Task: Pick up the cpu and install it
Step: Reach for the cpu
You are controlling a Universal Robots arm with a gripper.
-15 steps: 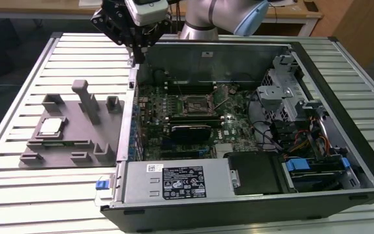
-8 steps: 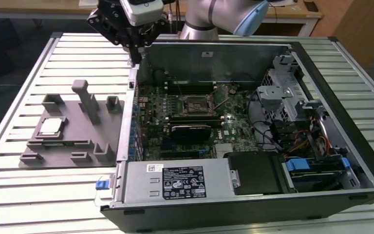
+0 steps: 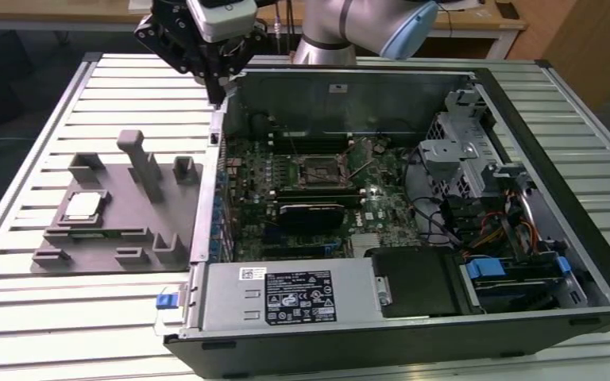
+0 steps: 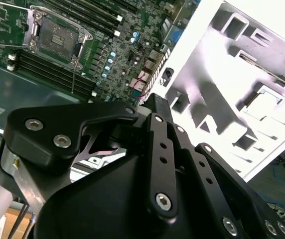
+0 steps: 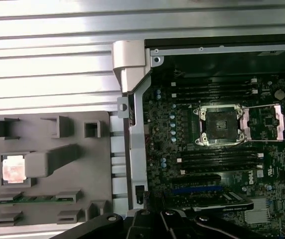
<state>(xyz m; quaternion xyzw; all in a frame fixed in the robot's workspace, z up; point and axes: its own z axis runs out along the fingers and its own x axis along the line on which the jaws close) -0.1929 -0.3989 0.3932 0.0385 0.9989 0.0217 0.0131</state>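
Gripper (image 3: 212,79) hangs above the computer case's (image 3: 390,83) corner in the exterior view; it's shut. In the first wrist view I see the cpu (image 5: 14,168) in the grey fixture (image 5: 97,164), well apart from the socket (image 5: 222,124).

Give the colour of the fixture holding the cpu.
Plain grey. The fixture shows best in the exterior view, with the cpu resting in it.

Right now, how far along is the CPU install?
Done: nothing yet; the socket on the board stands open and empty. In hand: the gripper hangs above the corner of the computer case, apart from the cpu. Left: the whole pick and install, since the cpu lies in its seat on the grey fixture beside the case.
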